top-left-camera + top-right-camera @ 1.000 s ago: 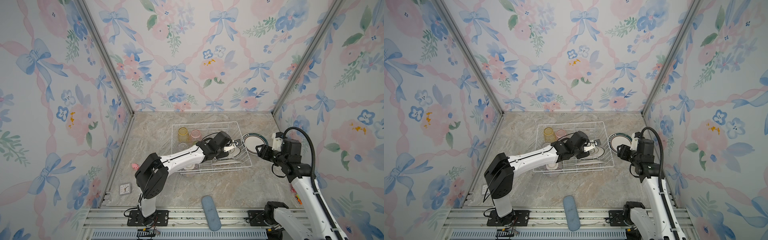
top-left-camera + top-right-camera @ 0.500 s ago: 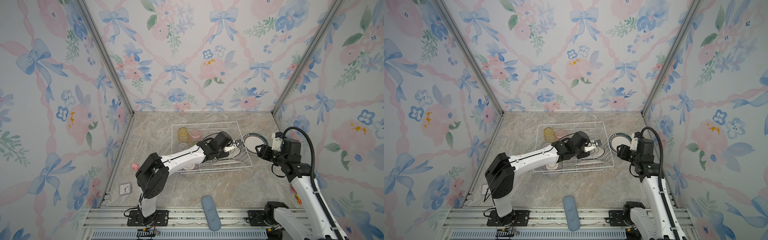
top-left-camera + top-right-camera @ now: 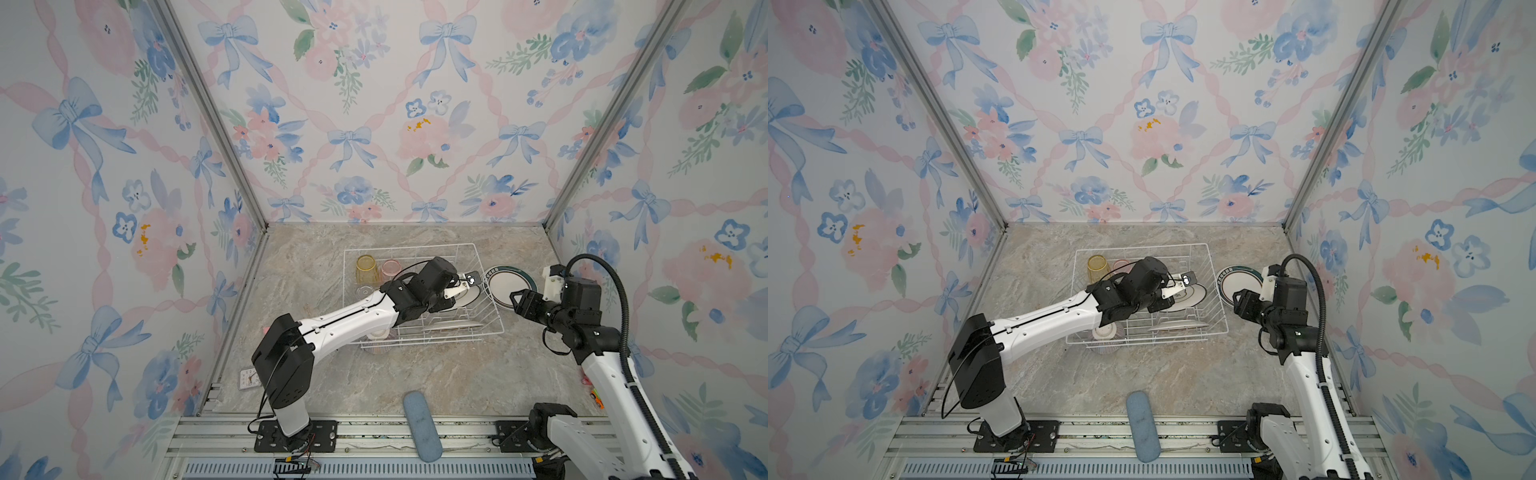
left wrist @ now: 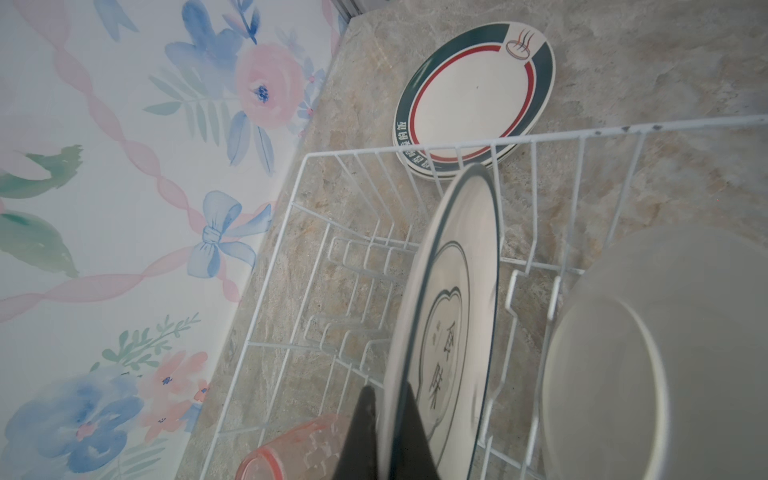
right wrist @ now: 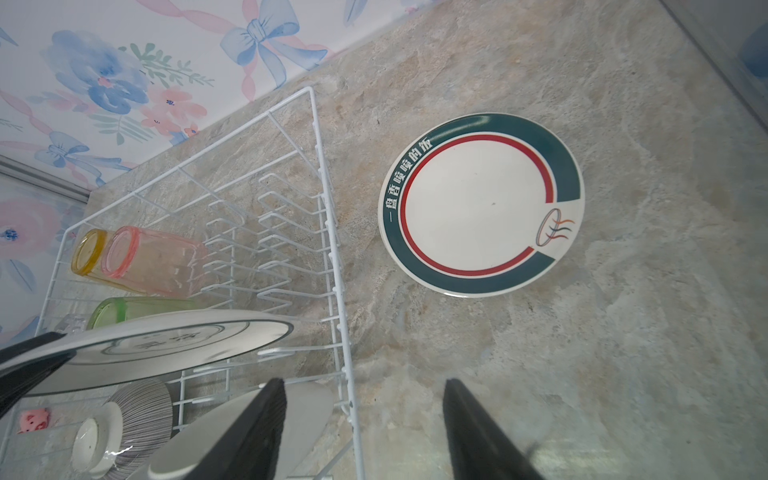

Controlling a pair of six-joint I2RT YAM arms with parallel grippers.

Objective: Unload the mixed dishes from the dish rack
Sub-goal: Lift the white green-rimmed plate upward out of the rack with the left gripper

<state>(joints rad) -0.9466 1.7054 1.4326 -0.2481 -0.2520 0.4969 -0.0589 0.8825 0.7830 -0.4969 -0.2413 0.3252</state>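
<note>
White china with a thin teal rim sits pinched in the left jaws: a plate point(image 4: 449, 299) gripped at its edge, one dark finger point(image 4: 361, 432) on each face. The plate stands on edge, tilted, inside the dish rack point(image 3: 415, 248) at its right end, above the upright prongs. Whether its lower edge touches them cannot be told.

The rack's right wall of flared wires rises between this plate and a stack of plates point(image 3: 505, 286) with broad teal rims. That stack lies flat on the tabletop point(image 3: 415, 374) just outside the rack's right side.

The right jaws are open and hold nothing. They hover well above the tabletop, outside the rack's near right corner and beside the stack. In the right wrist view one of their fingers point(image 5: 257, 432) overlaps the rack's corner wires.

A second plate point(image 3: 451, 326) leans in the prongs on the near side of the rack, just beside the gripped one. At the rack's near left corner a striped bowl point(image 3: 1104, 332) shows its white foot.

Along the rack's left end lie a yellow tumbler point(image 3: 365, 270), a pink tumbler point(image 3: 390, 269) touching it, and a green tumbler point(image 5: 124, 309) under the left arm.

Well apart from the rack, at the tabletop's front edge, lies a blue-grey pad point(image 3: 422, 424). A small white clock point(image 3: 248, 378) sits far to the rack's near left.
</note>
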